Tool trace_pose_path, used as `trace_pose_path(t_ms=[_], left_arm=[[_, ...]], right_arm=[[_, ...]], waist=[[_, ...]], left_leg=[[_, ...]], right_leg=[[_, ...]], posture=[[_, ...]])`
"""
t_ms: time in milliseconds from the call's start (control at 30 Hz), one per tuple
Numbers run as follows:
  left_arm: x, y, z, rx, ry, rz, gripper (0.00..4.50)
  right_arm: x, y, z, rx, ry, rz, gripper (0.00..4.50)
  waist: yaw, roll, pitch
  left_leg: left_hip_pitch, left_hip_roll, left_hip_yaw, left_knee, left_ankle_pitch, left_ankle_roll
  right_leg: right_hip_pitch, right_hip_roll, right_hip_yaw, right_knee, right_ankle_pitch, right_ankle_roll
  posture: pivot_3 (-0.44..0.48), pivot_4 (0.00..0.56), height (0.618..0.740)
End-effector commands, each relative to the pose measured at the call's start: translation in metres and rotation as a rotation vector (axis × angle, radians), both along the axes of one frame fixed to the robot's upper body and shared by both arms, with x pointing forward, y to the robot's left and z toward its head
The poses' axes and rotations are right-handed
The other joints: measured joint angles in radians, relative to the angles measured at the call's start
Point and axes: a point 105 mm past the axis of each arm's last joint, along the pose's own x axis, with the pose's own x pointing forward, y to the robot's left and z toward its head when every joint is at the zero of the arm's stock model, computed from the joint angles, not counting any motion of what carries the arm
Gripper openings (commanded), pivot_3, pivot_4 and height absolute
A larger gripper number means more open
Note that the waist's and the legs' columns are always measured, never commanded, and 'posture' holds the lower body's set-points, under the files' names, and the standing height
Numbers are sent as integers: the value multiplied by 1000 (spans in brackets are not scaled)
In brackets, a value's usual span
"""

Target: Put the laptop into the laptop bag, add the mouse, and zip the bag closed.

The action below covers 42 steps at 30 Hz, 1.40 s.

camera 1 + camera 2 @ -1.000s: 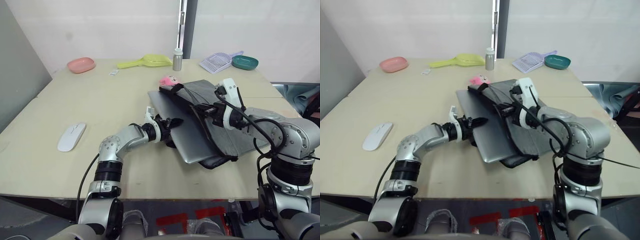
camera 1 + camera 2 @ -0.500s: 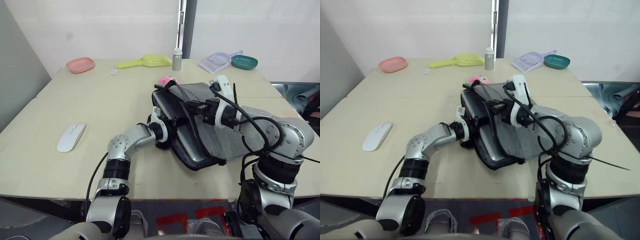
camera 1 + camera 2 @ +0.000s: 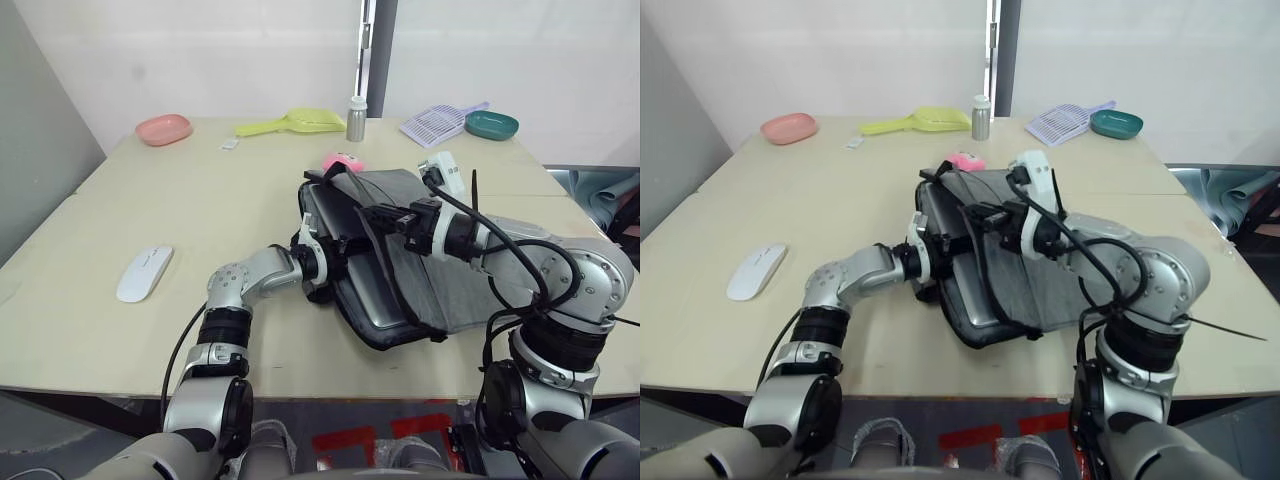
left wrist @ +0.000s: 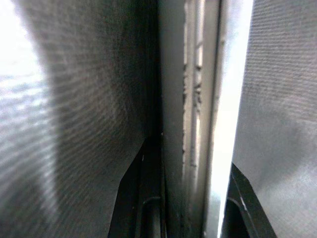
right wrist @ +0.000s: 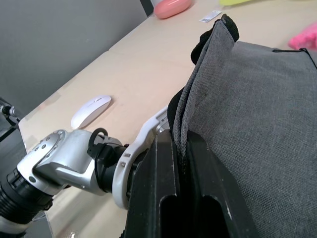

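Observation:
The grey laptop bag lies right of the table's middle, its mouth facing left. The silver laptop sits mostly inside it, with a strip of lid showing under the lifted top flap. My left gripper is at the bag's mouth, its fingers closed either side of the laptop's thin edge. My right gripper is shut on the rim of the top flap and holds it up. The white mouse lies apart at the left of the table.
A pink plush toy touches the bag's far corner. Along the back edge stand a pink dish, a yellow-green scoop, a metal bottle, a lavender scoop and a teal bowl.
The laptop has slid from lying well out of the bag to mostly inside it. My left gripper stayed nearly in place. The right gripper kept hold of the flap.

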Motion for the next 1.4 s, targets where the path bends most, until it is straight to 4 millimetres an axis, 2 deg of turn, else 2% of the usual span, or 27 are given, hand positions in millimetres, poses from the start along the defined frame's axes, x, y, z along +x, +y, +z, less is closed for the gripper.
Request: trace_pose_path(t_ms=[33, 100, 133, 300, 467, 600, 800, 933, 1067, 1233, 1400], left_arm=[[-3, -11, 31, -73, -120, -58, 298], [-3, -11, 29, -57, -124, -60, 1298], [-4, -10, 30, -56, -132, -63, 1532], [-3, -4, 32, -15, -156, -58, 3340], [-7, 9, 47, 5, -214, -79, 3340], [-15, 37, 53, 101, -278, -93, 3340], [-22, 75, 66, 172, -327, -75, 3340], [-33, 99, 78, 187, -381, -59, 3340], [-58, 125, 97, 207, -514, -98, 3340], [-84, 149, 103, 280, -644, -116, 3340], [-105, 171, 110, 313, -765, -141, 3340]], right_arm=[[-9, 7, 7, -6, -47, 47, 54], [-9, 6, 7, -10, -45, 45, 0], [-9, 5, 6, -13, -43, 40, 0], [-4, -7, 2, -43, -23, 3, 0], [7, -30, -1, -76, -5, -62, 0], [17, -49, -11, -111, 18, -121, 0], [25, -61, -14, -123, 16, -150, 0], [27, -62, -14, -120, 12, -149, 0], [26, -54, -18, -113, 22, -117, 0], [27, -48, -27, -114, 43, -97, 0], [27, -46, -24, -108, 37, -84, 0]], waist=[[0, 0, 0], [0, 0, 0], [0, 0, 0], [0, 0, 0], [0, 0, 0], [2, 0, 0], [2, 1, -1], [-1, 1, -1], [-4, 1, -1], [-6, 1, -1], [-9, 2, -1]], left_leg=[[0, 0, 0, 0, 0, 0], [0, 0, 0, 0, 0, 0], [0, 0, 0, 0, 0, 0], [0, 0, 0, 0, 0, 0], [1, 0, 0, 0, 0, 0], [1, 0, 0, 1, 0, -1], [1, 0, -1, 1, 1, -1], [1, 0, 0, 1, 1, -2], [1, 0, 0, 1, 1, -2], [2, 0, 0, 0, 1, -2], [2, 0, 0, 0, 1, -2]], right_leg=[[0, 0, 0, 0, 0, 0], [0, 0, 0, 0, 0, 0], [0, 0, 0, 0, 0, 0], [0, 0, 0, 0, 0, 0], [1, 0, 0, 0, 0, 0], [1, 0, 0, 1, 0, 0], [1, 0, 0, 2, -1, -2], [1, 0, 0, 2, -2, -3], [1, 0, 0, 2, -4, -7], [1, 0, 0, 1, -6, -9], [1, 0, 0, 1, -6, -10]], posture=[[0, 150, 740], [0, 150, 740], [0, 150, 740], [0, 150, 740], [0, 150, 740], [0, 150, 740], [0, 150, 740], [0, 150, 740], [0, 150, 740], [0, 150, 740], [0, 150, 740]])
